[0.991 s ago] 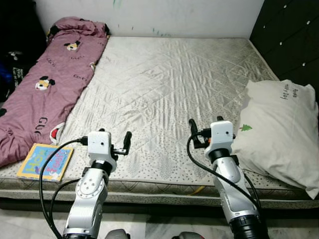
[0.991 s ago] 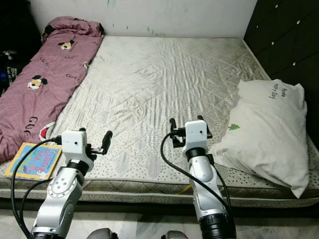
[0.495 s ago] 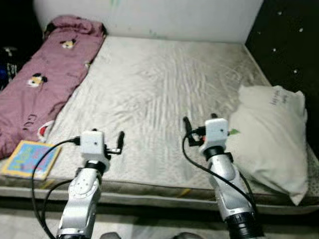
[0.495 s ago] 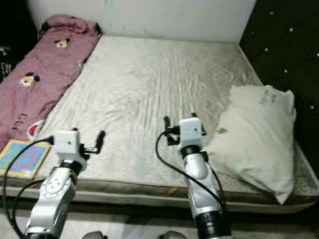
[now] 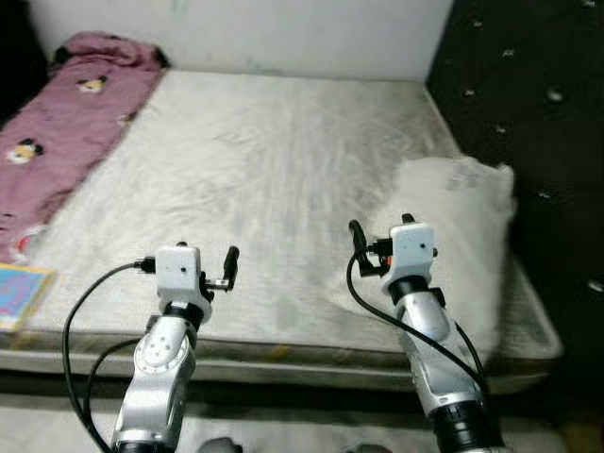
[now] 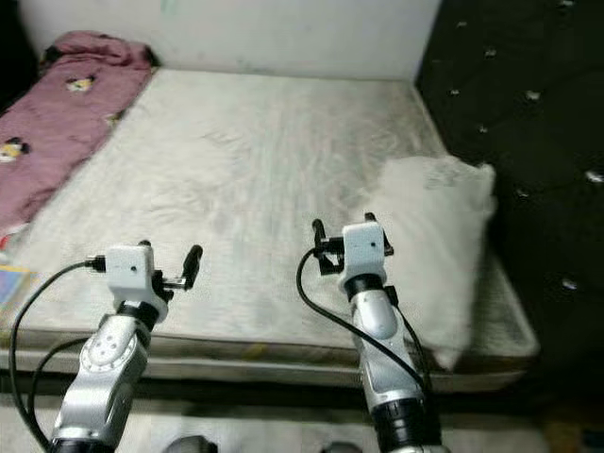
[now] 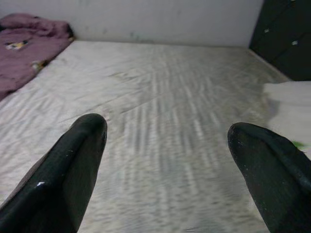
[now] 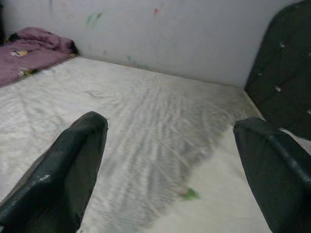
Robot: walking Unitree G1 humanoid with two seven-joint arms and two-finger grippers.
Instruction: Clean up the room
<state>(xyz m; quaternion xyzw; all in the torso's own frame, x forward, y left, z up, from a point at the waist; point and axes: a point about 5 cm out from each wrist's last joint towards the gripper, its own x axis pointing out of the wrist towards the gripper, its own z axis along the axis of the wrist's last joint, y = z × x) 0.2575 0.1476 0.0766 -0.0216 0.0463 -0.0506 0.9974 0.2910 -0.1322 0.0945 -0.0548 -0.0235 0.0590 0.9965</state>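
Your nearest job is the white pillow [image 5: 458, 236], lying on the right side of the bed [image 5: 274, 170] against the dark tufted headboard [image 5: 528, 113], with one corner hanging toward the near right edge of the mattress. Your right pincer [image 5: 381, 247] hovers just beside its near left flank, fingers spread wide and holding nothing; the left pincer [image 5: 230, 266] is equally wide and empty over the near middle of the mattress. Expect the pillow to be light, soft and floppy: it will likely sag and fold around whatever point you pinch, so bunch a good fold of cloth at a corner or along the near edge rather than the plump middle. The pink blanket [image 5: 66, 123] along the far left is just as limp.
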